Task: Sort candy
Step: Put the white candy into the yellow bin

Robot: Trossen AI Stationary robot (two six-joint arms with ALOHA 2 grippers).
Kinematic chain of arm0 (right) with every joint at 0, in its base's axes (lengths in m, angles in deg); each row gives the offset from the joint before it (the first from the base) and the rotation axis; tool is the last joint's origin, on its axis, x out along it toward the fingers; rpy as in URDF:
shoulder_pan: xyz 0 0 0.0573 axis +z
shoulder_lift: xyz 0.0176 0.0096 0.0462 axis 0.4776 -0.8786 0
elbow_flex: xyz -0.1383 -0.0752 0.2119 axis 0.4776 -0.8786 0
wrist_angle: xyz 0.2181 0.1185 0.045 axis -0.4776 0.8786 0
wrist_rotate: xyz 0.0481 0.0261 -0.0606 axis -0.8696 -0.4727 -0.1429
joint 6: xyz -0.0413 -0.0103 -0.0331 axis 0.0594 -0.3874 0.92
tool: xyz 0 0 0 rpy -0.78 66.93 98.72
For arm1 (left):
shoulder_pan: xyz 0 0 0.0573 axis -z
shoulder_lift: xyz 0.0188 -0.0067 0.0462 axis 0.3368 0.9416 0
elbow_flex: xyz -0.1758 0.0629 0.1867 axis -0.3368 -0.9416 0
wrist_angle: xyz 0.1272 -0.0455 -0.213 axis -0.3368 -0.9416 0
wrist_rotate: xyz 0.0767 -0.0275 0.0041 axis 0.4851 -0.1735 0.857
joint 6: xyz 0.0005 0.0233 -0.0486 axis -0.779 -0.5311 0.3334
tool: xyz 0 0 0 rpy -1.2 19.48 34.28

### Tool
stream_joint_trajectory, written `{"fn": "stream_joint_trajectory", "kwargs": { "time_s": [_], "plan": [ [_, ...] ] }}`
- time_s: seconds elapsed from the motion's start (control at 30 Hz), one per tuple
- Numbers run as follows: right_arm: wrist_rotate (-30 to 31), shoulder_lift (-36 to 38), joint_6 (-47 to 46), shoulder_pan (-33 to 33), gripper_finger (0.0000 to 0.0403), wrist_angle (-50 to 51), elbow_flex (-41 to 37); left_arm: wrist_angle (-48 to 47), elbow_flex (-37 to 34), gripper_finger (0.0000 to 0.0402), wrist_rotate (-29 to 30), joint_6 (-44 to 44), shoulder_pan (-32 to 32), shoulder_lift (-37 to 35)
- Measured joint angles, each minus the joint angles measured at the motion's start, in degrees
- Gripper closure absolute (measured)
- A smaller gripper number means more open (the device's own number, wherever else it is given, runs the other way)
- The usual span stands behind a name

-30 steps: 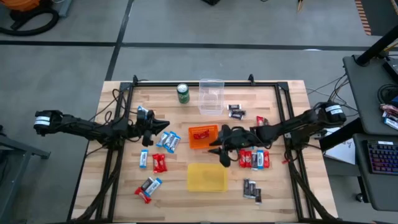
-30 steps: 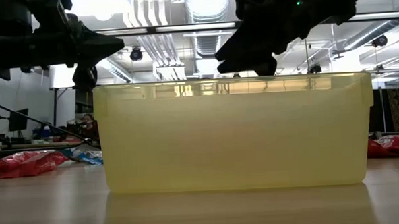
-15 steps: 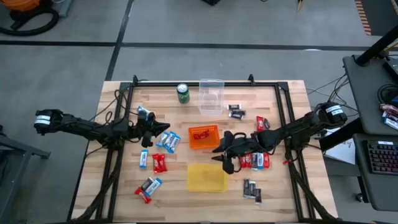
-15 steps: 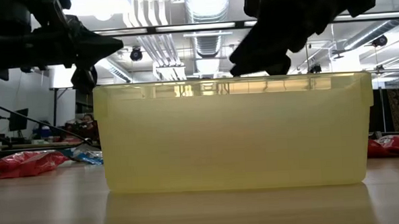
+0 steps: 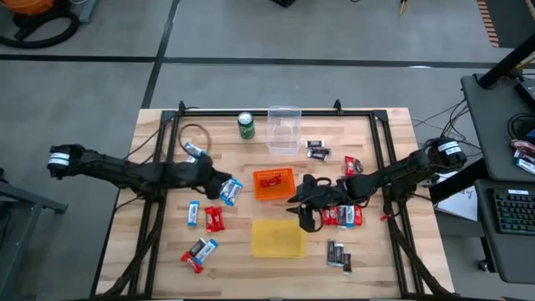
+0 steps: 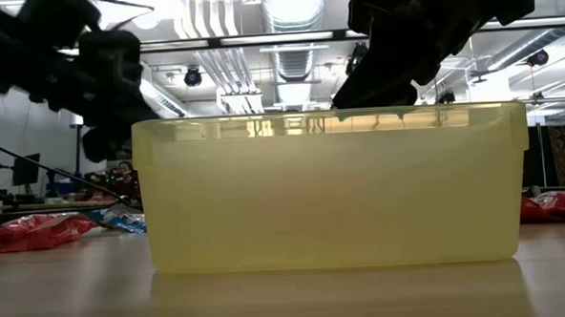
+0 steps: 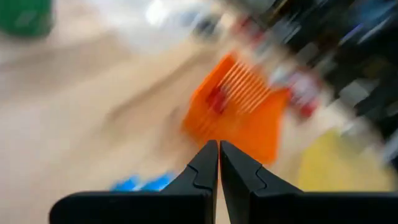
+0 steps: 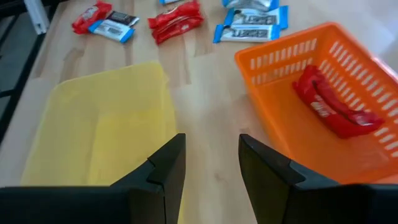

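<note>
Your right end effector (image 5: 303,215) hangs with its fingers spread and nothing between them, just off the corner of the orange basket (image 5: 273,184) and beside the edge of the yellow bin (image 5: 278,238). In its wrist view the gap between the fingers frames bare tabletop (image 8: 205,124), with the basket to one side and the yellow bin to the other. One red candy bar (image 8: 328,109) already lies in the basket; the yellow bin looks empty from here.

Your left end effector (image 7: 218,149) is clenched with nothing visible between its tips. In the overhead view it sits near the blue-and-white bars (image 5: 229,191), on the far side of the basket from the right end effector. Its wrist picture is smeared, so you cannot read much past the closed tips and the orange shape ahead.

I judge you to be between picks: sorting has barely begun, and most candy is still loose on the tabletop. The nearest supply to your right end effector is the mixed cluster of red and blue-and-white bars (image 5: 342,215) just behind it, toward the arm's base. Dark-wrapped bars (image 5: 338,255) lie further off beyond the yellow bin.

The next move calls for opening your left end effector and coming down on one of the blue-and-white bars beside it, lining the fingers up so you do not pinch two at once.
</note>
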Motion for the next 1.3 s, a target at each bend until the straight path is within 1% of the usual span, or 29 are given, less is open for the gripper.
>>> {"fn": "stream_joint_trajectory", "kwargs": {
  "time_s": [0.07, 0.13, 0.23, 0.3, 0.37, 0.43, 0.57, 0.73, 0.8, 0.9, 1.03, 1.2, 1.3],
  "plan": [
    [0.66, 0.00, 0.00, 0.00, 0.0266, 0.12, -0.02, -14.15, 5.49, 0.0402, 0.43, 2.11, -0.02, 1.48],
    [0.66, 0.00, 0.00, 0.00, 0.0266, 0.14, -0.02, -25.95, 10.35, 0.0402, 0.56, 3.50, -0.02, 3.14],
    [0.65, 0.00, 0.46, 0.00, 0.0266, 0.49, -0.02, -36.17, 15.95, 0.0402, 0.09, 3.72, 0.17, 5.87],
    [0.64, 0.00, 0.92, 0.00, 0.0266, 0.49, -0.02, -39.25, 18.31, 0.0401, -0.06, 3.22, 0.24, 7.91],
    [0.64, 0.00, 0.95, 0.00, 0.0266, 0.52, -0.02, -40.74, 19.87, 0.0395, -0.89, 1.41, 0.45, 9.68],
    [0.64, 0.00, 1.51, 0.00, 0.0266, 0.56, -0.02, -41.58, 20.65, 0.0383, -3.35, -0.60, 0.44, 11.38],
    [0.62, 0.00, 1.55, 0.00, 0.0266, 0.56, -0.02, -41.76, 21.26, 0.0343, -7.41, -5.20, 0.46, 14.20],
    [0.60, 0.00, 1.62, 0.00, 0.0266, 0.75, -0.02, -41.70, 20.47, 0.0278, -7.56, -10.48, 0.91, 16.73],
    [0.58, 0.00, 1.62, 0.00, 0.0266, 0.76, -0.02, -41.74, 19.69, 0.0255, -7.58, -10.69, 1.00, 17.39],
    [0.55, 0.00, 1.60, 0.00, 0.0266, 0.81, -0.02, -41.76, 18.47, 0.0232, -6.58, -9.40, 1.06, 18.27],
    [0.61, 0.00, 1.60, 0.00, 0.0266, 0.95, -0.02, -40.42, 17.06, 0.0227, -4.63, -8.01, 1.07, 19.49],
    [0.64, -0.03, 1.59, 0.00, 0.0266, 1.00, -0.02, -35.14, 15.08, 0.0242, -4.58, -7.85, 1.06, 20.64],
    [0.64, -0.03, 1.56, 0.00, 0.0266, 1.00, -0.02, -34.96, 14.64, 0.0253, -4.57, -7.09, 1.05, 21.36]
  ]
}}
